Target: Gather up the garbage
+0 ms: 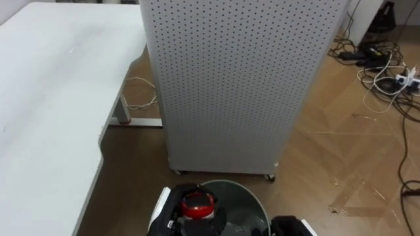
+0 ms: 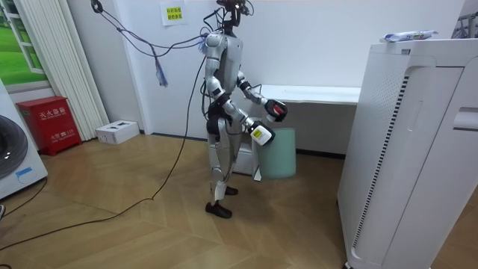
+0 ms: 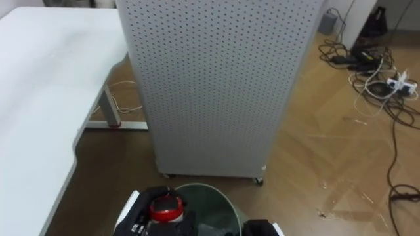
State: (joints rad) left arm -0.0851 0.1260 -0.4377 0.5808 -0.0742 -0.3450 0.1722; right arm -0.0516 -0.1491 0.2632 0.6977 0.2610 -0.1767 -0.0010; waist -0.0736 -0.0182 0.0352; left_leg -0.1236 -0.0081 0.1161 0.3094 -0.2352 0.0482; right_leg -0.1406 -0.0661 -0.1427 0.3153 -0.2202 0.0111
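A round red piece of garbage (image 1: 197, 205) with a pale band sits in my left hand (image 1: 209, 220), whose dark fingers curl round it. It hangs just above the near left rim of a pale green waste bin (image 1: 246, 196) on the floor in front of me. In the room view I stand facing the bin (image 2: 278, 153) with the left hand (image 2: 273, 106) raised over it, holding the red garbage (image 2: 280, 111). My right hand (image 1: 287, 226) shows at the bottom edge beside the bin, lower and nearer in the room view (image 2: 261, 134); its fingers are hidden.
A tall white perforated cabinet (image 1: 236, 85) on castors stands right behind the bin. A white table (image 1: 46, 105) runs along my left. Cables (image 1: 384, 72) lie on the wooden floor at the far right. A large white appliance (image 2: 418, 149) stands at the room view's right.
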